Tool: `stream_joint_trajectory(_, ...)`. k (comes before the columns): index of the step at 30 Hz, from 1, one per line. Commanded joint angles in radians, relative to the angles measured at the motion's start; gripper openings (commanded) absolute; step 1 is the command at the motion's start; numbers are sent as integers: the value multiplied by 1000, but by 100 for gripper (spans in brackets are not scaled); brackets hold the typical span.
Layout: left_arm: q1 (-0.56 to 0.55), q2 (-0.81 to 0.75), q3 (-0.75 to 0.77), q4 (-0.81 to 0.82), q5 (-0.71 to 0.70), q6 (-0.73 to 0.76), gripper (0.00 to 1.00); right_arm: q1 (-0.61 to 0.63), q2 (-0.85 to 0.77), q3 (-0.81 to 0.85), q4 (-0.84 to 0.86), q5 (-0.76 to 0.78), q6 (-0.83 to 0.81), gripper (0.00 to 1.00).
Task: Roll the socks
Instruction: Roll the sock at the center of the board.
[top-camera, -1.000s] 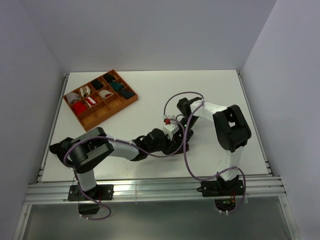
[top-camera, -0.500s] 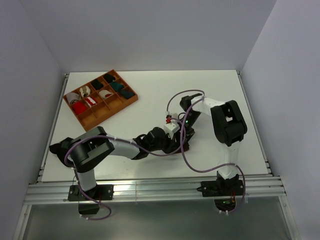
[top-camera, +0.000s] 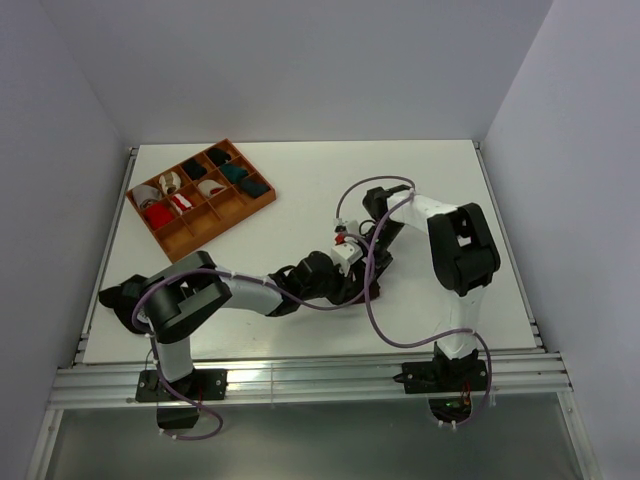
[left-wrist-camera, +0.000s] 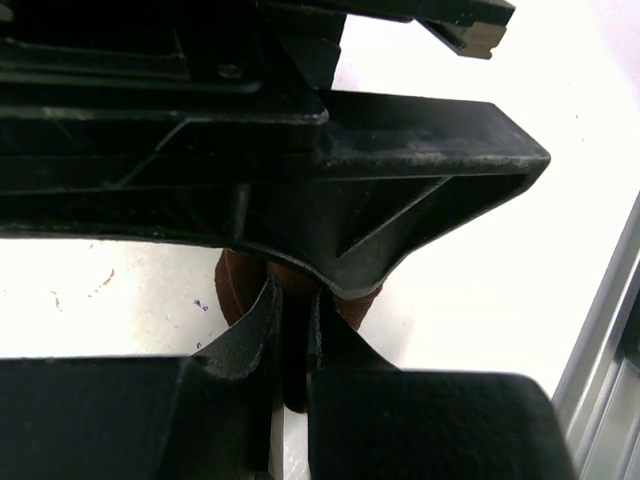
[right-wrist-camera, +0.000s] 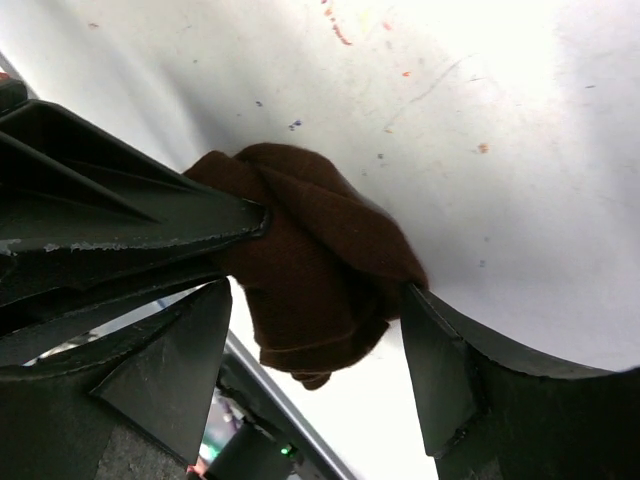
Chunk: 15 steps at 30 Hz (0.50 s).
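Socks (right-wrist-camera: 310, 260) lie bunched in a dark brown lump on the white table (top-camera: 430, 180), well to the right of the wooden tray (top-camera: 225, 230) and closer to the arm bases than the tray is. From above the lump is hidden under the two tools that meet over it. The left gripper (left-wrist-camera: 292, 345) has its jaws pressed almost together, and brown fabric (left-wrist-camera: 240, 292) is pinched in the narrow slit between them, bulging out beyond the tips. The left arm (top-camera: 250, 293) stretches low across the table, passing below the tray's near corner to reach that spot. The right gripper (right-wrist-camera: 316, 290) stands spread wide with one finger on each side of the lump. Its finger (right-wrist-camera: 445, 370) on the side away from the tray just meets the edge of the cloth, and the other finger (right-wrist-camera: 175, 375) sits close beside the cloth. It shows no squeeze on the fabric. A finger of the left tool (right-wrist-camera: 130, 225) comes in from the tray side in the right wrist view and its tip touches the folded top of the brown cloth. The right arm (top-camera: 455, 245) bends back from farther right of the tray. The tray itself sits at an angle near the far left corner, and its compartments hold small bundles (top-camera: 155, 213) in red, white, teal and dark colours.
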Motion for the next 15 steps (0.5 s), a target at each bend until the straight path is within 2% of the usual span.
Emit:
stream_joint_trajectory(1,6,61,-18,-212,-1,39,0,-20,-47,-4,130,101,-47,76)
stream_joint_trajectory(9,8,62,-9,-239,-3,42,0,-28,-73,0,150,126,-38,76)
stream_joint_trajectory(15,12,56,-12,-245,-12,42,0,-32,-47,49,71,85,-55,77)
